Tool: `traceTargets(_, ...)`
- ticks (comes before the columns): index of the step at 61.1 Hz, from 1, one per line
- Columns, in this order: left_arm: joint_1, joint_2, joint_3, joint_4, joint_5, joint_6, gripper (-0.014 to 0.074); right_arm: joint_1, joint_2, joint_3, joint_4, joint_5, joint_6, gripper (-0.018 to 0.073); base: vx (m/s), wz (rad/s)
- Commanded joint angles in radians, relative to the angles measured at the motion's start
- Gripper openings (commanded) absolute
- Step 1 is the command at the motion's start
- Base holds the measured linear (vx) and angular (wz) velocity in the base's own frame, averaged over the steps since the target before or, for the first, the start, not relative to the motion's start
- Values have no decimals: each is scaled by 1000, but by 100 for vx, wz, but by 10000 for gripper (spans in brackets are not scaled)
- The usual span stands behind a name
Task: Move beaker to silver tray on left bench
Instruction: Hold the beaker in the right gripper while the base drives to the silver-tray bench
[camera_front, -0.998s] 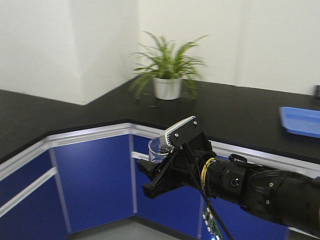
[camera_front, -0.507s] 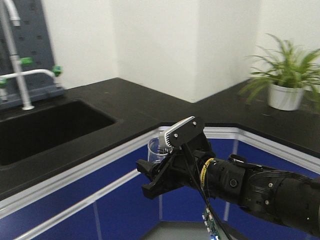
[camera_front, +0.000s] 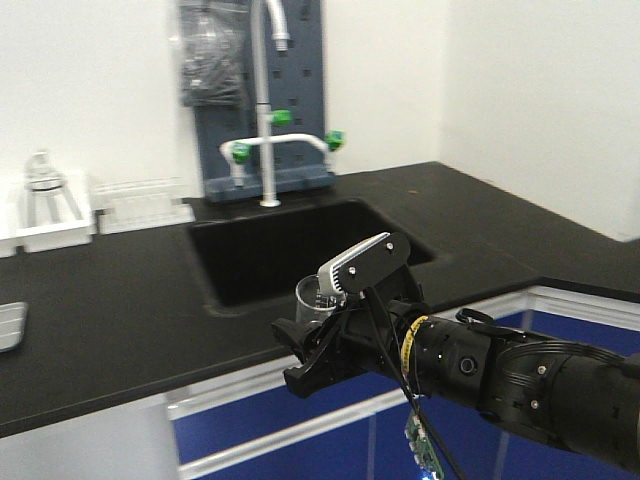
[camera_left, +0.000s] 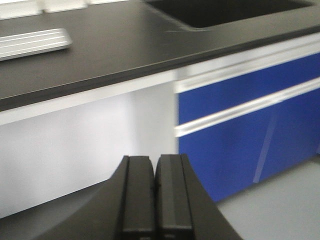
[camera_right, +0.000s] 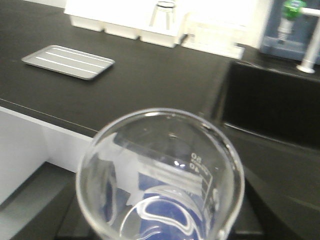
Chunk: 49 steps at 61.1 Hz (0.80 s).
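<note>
**Item 1, beaker** (camera_front: 313, 298): small clear glass w/ printed marks. Right gripper (camera_front: 305, 345) is pinching it upright. It is hanging in air in front of the left bench (camera_front: 110, 300), level w/ the sink (camera_front: 300, 245). Appearing empty.

**Item 2, silver tray** (camera_right: 67, 61): lying flat on bench, far left, well apart from beaker. Nothing showing in it.

**Item 3, left gripper** (camera_left: 155, 165): fingers pressed together, carrying nothing, pointing toward cabinet fronts below bench edge.

**Item 4, white bins** (camera_right: 125, 25): sitting behind tray. One is holding a clear glass vessel, too blurred to ID.

**Risks (est.):**
- Smooth glass could be slipping in the pinch during a fast swing.
- Beaker base could be clipping the bench edge or tray rim if brought in low.
- Releasing on the rim means tipping.
</note>
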Motion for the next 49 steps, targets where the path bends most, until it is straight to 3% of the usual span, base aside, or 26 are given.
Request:
traceTargets(1,-2,-8,20,-8,-79,-1,1,-3,-46,-35,19,-44,2,-11,14,63)
traceTargets(49,-2,-8,20,-8,-79,-1,1,-3,-46,-35,19,-43,2,-11,20,54)
